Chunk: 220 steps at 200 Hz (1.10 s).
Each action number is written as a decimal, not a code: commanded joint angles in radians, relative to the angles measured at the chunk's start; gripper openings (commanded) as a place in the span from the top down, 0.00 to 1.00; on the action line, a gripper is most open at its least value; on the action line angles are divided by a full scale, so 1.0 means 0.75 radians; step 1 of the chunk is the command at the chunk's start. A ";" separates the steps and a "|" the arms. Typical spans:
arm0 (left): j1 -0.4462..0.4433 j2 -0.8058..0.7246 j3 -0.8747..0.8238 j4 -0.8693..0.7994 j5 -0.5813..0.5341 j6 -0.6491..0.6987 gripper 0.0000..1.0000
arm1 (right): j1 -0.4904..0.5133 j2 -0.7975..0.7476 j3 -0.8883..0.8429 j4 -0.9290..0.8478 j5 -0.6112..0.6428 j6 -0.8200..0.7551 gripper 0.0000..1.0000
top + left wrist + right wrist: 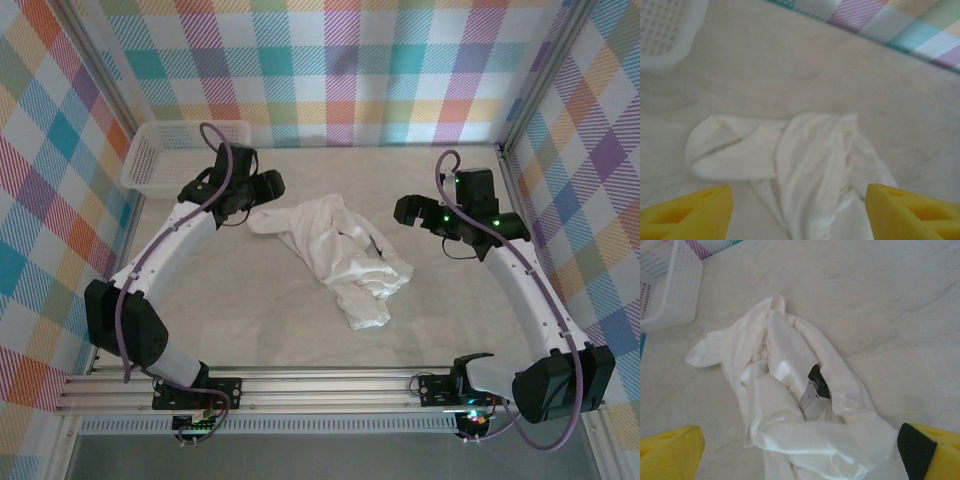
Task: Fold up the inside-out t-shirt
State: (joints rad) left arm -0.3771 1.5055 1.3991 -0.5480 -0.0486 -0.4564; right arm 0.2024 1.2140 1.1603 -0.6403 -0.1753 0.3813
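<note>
White, slightly shiny t-shirt [345, 255] lying in a crumpled heap mid-table [250, 320]!
One sleeve pokes out toward the left gripper [266, 188], which hovers just beside it with its fingers spread wide and nothing between them. A dark label [817, 381] peeks from the folds. The right gripper [408, 211] hangs near the t-shirt's other side, jaws wide apart too, gripping nothing.

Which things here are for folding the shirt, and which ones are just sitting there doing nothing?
For the job:
- the white t-shirt, crumpled in the middle of the table
- the left gripper and the right gripper, both open, one on each side of it

Just lying about:
- the white mesh basket in the far left corner, apart from the shirt
</note>
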 commanded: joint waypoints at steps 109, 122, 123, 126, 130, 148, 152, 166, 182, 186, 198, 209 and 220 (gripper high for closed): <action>0.184 0.390 -0.211 0.125 0.052 -0.122 0.27 | 0.443 0.883 0.448 0.106 -0.162 -0.029 0.07; 0.202 0.483 -0.154 0.168 0.053 -0.111 0.26 | 0.449 0.883 0.447 0.099 -0.175 -0.032 0.05; 0.202 0.491 -0.149 0.172 0.053 -0.109 0.26 | 0.449 0.881 0.446 0.100 -0.176 -0.033 0.04; 0.204 0.511 -0.137 0.183 0.054 -0.103 0.26 | 0.448 0.873 0.439 0.104 -0.178 -0.034 0.04; 0.205 0.537 -0.121 0.195 0.057 -0.095 0.26 | 0.448 0.865 0.427 0.109 -0.181 -0.037 0.03; 0.206 0.641 -0.037 0.266 0.106 -0.078 0.26 | 0.448 0.820 0.382 0.123 -0.172 -0.072 0.00; 0.206 0.661 -0.023 0.281 0.114 -0.079 0.27 | 0.448 0.813 0.377 0.119 -0.166 -0.081 0.00; 0.212 0.720 0.046 0.285 0.123 -0.068 0.52 | 0.448 0.795 0.368 0.093 -0.157 -0.106 0.00; 0.218 0.691 0.085 0.259 0.146 -0.058 1.00 | 0.448 0.763 0.361 0.072 -0.164 -0.134 0.00; 0.219 0.662 0.086 0.255 0.157 -0.059 1.00 | 0.448 0.747 0.355 0.073 -0.165 -0.142 0.00; 0.217 0.557 0.090 0.228 0.207 -0.091 1.00 | 0.448 0.687 0.315 0.103 -0.173 -0.175 0.01; 0.204 0.451 0.117 0.170 0.269 -0.126 1.00 | 0.448 0.618 0.255 0.163 -0.171 -0.205 0.01; 0.168 0.349 0.185 0.060 0.296 -0.130 1.00 | 0.448 0.539 0.194 0.220 -0.134 -0.225 0.01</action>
State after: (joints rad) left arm -0.2157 1.9717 1.4395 -0.4038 0.0799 -0.5327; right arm 0.5381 1.7538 1.3705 -0.5472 -0.2924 0.2852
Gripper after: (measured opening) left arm 0.055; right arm 0.988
